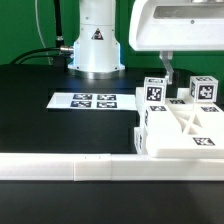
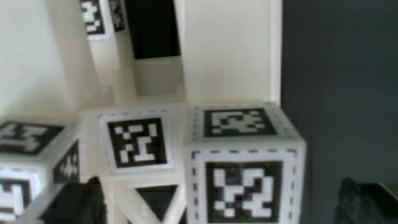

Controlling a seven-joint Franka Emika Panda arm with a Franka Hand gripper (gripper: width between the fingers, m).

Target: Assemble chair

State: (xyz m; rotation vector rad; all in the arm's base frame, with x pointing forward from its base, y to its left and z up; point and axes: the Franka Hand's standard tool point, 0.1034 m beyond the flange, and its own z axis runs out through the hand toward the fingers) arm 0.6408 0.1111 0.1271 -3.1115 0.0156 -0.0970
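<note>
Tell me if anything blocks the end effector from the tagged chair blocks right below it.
Nothing visible does. In the exterior view the end effector hangs just above the tagged blocks, with no other part between them. The wrist view shows the block tops unobstructed; the X-braced panel lies alongside.

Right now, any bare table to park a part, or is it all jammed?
Free: dark table on the exterior view's left of the marker board, up to the border rail. Crowded: exterior view's right, where chair parts cluster under the gripper.
</note>
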